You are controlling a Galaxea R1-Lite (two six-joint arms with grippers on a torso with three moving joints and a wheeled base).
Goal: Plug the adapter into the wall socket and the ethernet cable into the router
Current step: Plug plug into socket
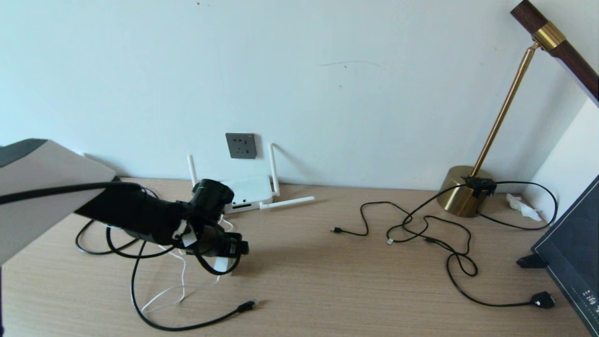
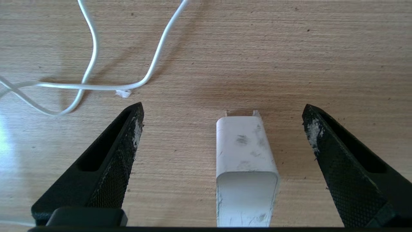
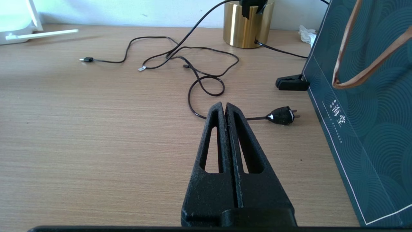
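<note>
The white adapter (image 2: 244, 151) lies on the wooden table, standing between the spread fingers of my open left gripper (image 2: 223, 108); neither finger touches it. Its thin white cord (image 2: 154, 61) loops across the table beyond. In the head view the left gripper (image 1: 224, 257) hangs low over the adapter (image 1: 221, 265), in front of the white router (image 1: 245, 189) with its stick antennas. The dark grey wall socket (image 1: 241, 145) sits on the wall just above the router. The black ethernet cable's plug (image 1: 246, 306) rests near the table's front. My right gripper (image 3: 224, 104) is shut and empty, low over the table at the right.
A brass lamp base (image 1: 463, 189) stands at the back right with thin black cables (image 1: 421, 224) trailing from it, ending in small plugs (image 1: 336, 230). A two-pin black plug (image 3: 281, 115) lies beside a dark teal bag (image 3: 370, 129). A crumpled tissue (image 1: 523, 206) lies by the wall.
</note>
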